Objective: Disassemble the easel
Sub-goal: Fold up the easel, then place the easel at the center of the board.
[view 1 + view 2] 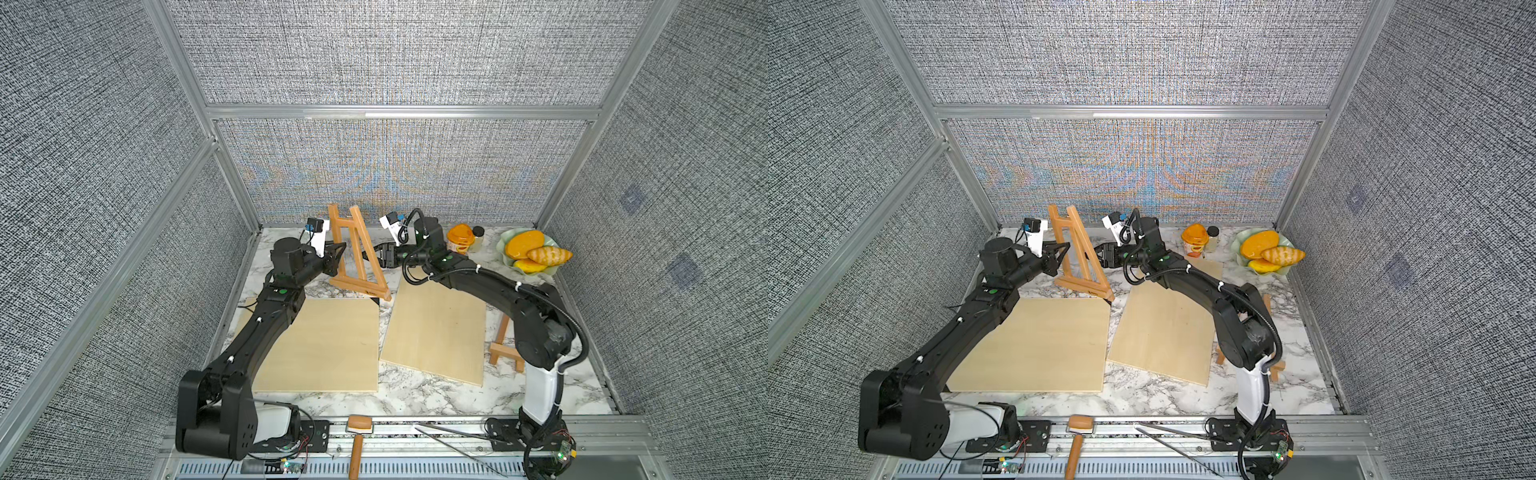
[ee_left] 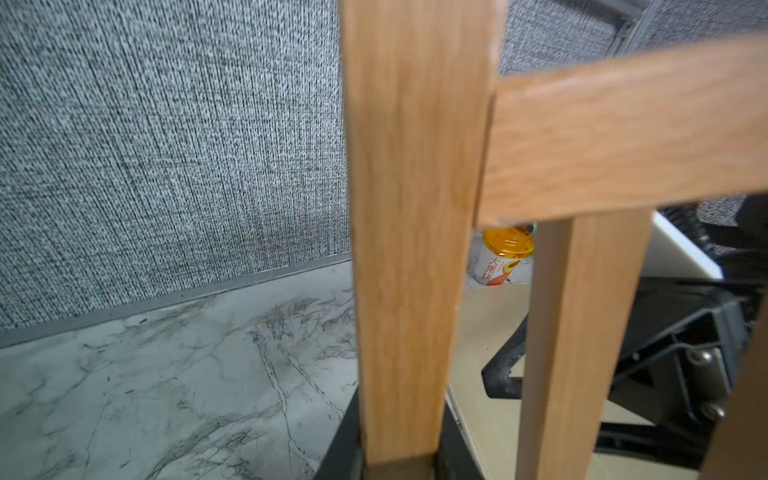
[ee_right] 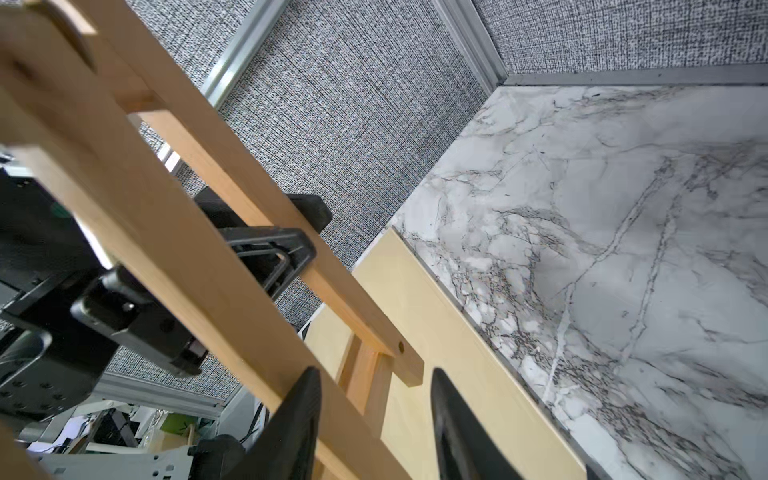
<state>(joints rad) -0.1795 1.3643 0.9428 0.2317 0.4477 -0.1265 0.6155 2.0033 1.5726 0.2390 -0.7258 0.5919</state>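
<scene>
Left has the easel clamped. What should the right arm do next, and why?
Probably close the right gripper on the easel leg. Its fingers appear to straddle that leg with a gap showing, while the left gripper is shut on the other leg.

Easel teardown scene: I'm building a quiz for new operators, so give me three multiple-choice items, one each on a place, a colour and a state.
1. Where does the wooden mallet lie?
A. across the front rail
B. hanging on the wall
C. under the table

2. What colour is the drink cup's lid?
A. blue
B. orange
C. white

3. What is the left hand doing?
A. hanging open
B. shut on the easel's upright
C. holding the cup

Key:
1. A, the mallet rests on the rail at the front edge.
2. B, the lid shows orange in both top views.
3. B, the left wrist view shows the upright pinched.
</scene>
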